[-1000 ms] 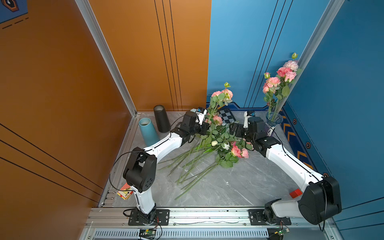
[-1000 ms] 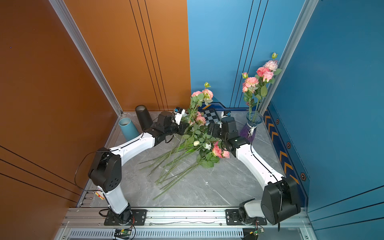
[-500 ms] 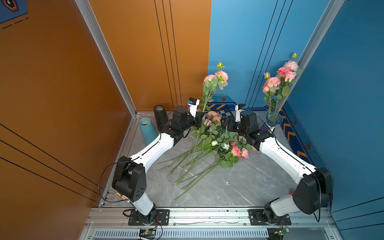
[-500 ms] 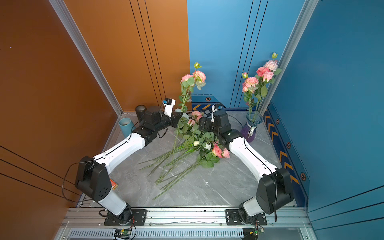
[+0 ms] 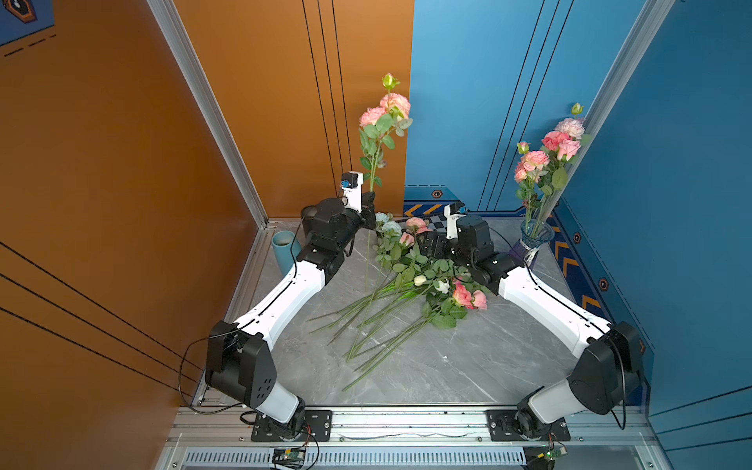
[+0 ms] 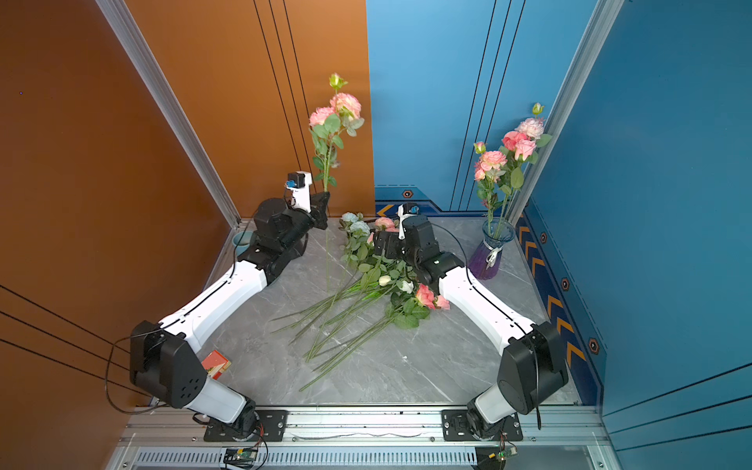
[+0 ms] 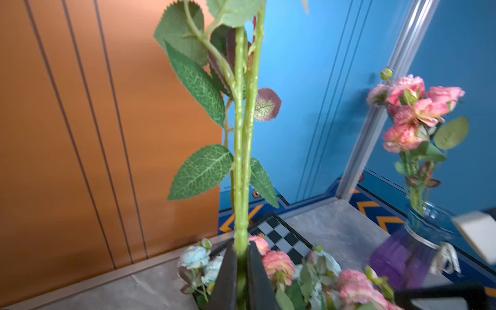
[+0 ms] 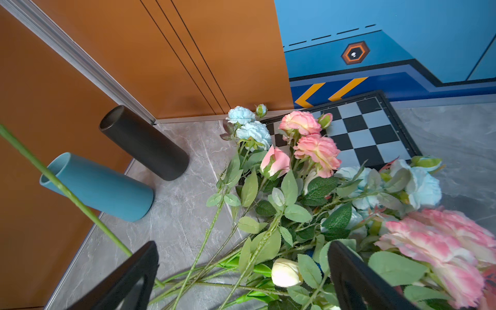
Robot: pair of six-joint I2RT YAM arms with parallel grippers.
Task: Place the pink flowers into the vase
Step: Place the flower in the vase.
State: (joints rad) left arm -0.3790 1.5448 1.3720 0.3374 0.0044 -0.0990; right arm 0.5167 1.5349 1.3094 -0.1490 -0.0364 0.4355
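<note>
My left gripper [image 5: 371, 203] [image 7: 241, 249] is shut on the stem [image 7: 240, 161] of one of the pink flowers. That flower stands upright, its blooms [image 5: 384, 110] [image 6: 337, 109] high against the back wall and its lower stem hanging toward the table. More pink flowers [image 5: 468, 296] [image 8: 316, 149] lie in a pile mid-table. My right gripper [image 5: 423, 244] [image 8: 241, 249] is open just above this pile, holding nothing. The glass vase [image 5: 537, 240] [image 6: 494, 244] [image 7: 426, 222] stands at the back right with several pink flowers [image 5: 545, 156] in it.
White roses [image 8: 285, 272] and pale blue flowers [image 8: 253, 131] are mixed into the pile. A blue cylinder [image 8: 99, 185] and a black cylinder [image 8: 145, 142] stand at the back left. A checkerboard [image 8: 362, 128] lies at the back. A small red object [image 6: 215, 362] sits by the left arm's base.
My left gripper has lifted the held pink flower up and to the left, out of the pile, to upright. My right arm has shifted left over the pile, still open.
</note>
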